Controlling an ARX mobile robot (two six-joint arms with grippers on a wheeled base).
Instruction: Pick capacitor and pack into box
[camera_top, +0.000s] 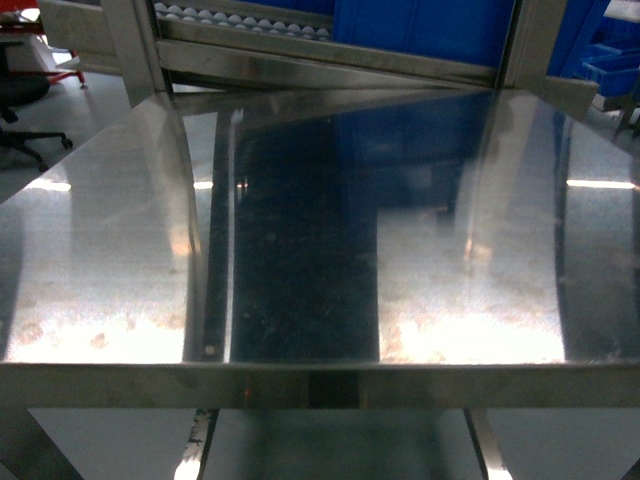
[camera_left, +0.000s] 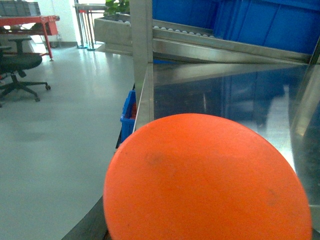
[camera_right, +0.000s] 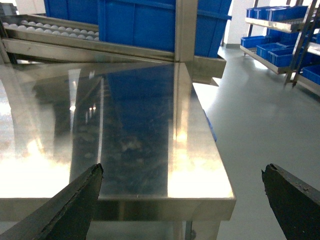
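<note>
Capacitor (camera_left: 205, 180) is seen once only, in the left wrist view, as a single smooth orange rounded face pressed close to the lens and filling the lower half of the picture; its printed numbers are not shown. It is set over the left edge of the one steel desk (camera_top: 120, 260), whose top is seen in all three views.

Of the left claw (camera_left: 87, 226) only a dark sliver is seen under the orange face, but it is clamped on the capacitor. The right claw (camera_right: 181, 170) is held wide apart, its two dark fingers (camera_right: 75, 200) framing the near right corner of the desk without touching anything.

Behind the desk, one roller rack (camera_right: 50, 32) is pictured with two large blue bins (camera_right: 140, 25) on it. One smaller blue bin (camera_left: 129, 112) is seen on the floor beside the desk, and one black office chair (camera_left: 20, 65) stands well apart to the left.
</note>
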